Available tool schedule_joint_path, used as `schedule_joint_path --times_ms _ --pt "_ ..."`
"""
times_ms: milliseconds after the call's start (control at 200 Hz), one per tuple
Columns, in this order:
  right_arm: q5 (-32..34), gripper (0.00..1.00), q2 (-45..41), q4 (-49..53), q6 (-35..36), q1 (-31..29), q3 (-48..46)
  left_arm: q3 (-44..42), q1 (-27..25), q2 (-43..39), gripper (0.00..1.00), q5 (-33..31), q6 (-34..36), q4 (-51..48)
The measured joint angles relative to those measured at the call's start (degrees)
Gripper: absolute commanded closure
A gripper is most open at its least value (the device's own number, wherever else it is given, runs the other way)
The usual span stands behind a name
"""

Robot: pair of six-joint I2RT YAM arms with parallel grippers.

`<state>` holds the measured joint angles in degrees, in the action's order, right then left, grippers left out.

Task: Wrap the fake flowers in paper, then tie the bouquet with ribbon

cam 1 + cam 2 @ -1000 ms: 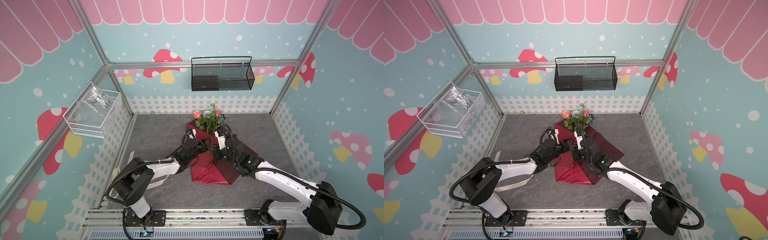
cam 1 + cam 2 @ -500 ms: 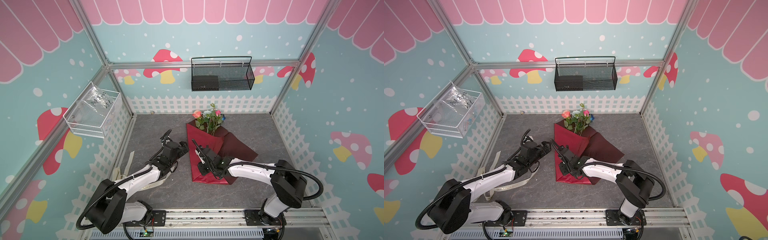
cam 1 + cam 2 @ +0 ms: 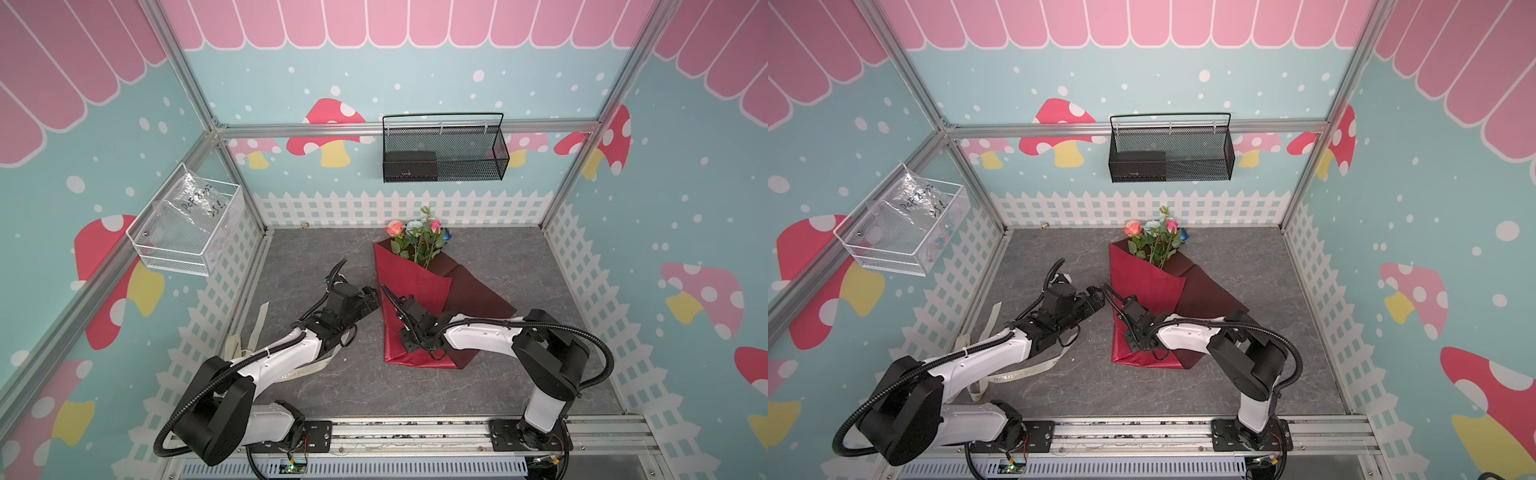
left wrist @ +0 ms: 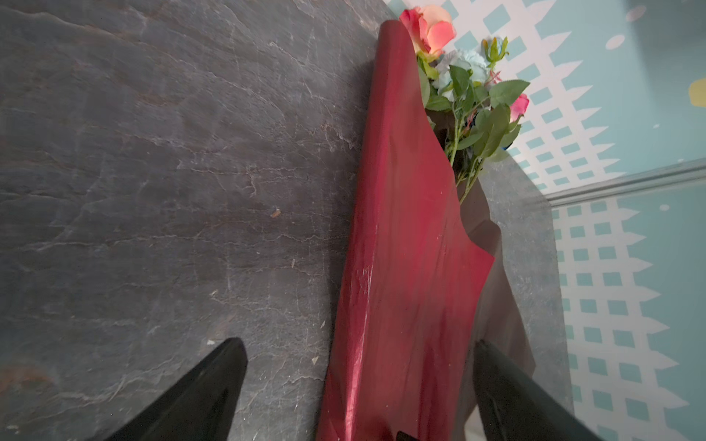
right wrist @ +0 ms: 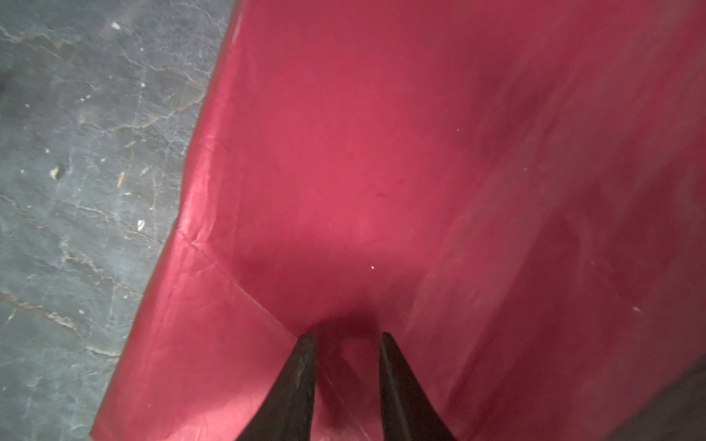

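Both arms have moved off the middle of the bouquet of fake flowers (image 3: 417, 249), where they were a second ago. The left pincer (image 4: 359, 341) is now waiting off to one side, and the right pincer (image 5: 346, 335) is sitting lower down on the red wrapping paper (image 3: 409, 286).

Starting at the left, the cream lettered ribbon (image 3: 1025, 373) is lying on the grey floor (image 3: 316, 249) behind the left pincer. It is partly under that arm and well apart from the flowers.

The left pincer is standing wide open and holding nothing. The folded edge of the red paper is lying just in front of it. The flower heads are poking out of the paper far ahead of it.

The bright red flap is covering the stems. A darker flap is lying flat on the floor on the far side of the right pincer.

The right pincer is pushing its tips down into the paper right under it. Its fingers (image 5: 298, 382) are standing only a little apart, with a small dent of paper between them. I cannot tell if it is pinching the paper or only pressing on it.

The job is looking only partly done. The flowers are sitting in the paper with one side folded over. The ribbon is not going around them yet, and nothing is tied.
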<state>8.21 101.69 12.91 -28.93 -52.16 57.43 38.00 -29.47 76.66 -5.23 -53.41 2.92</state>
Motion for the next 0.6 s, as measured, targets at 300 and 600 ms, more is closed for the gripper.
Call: schedule_joint_path --times_ms 300,600 --pt "-0.1 0.67 -6.5 0.0 -0.1 0.2 -0.4 13.3 0.0 12.0 0.27 3.8 5.8 -5.4" --pt "-0.9 0.67 -7.7 -0.9 -0.6 0.5 -1.6 23.3 1.7 24.5 0.52 3.4 10.4 -12.2"
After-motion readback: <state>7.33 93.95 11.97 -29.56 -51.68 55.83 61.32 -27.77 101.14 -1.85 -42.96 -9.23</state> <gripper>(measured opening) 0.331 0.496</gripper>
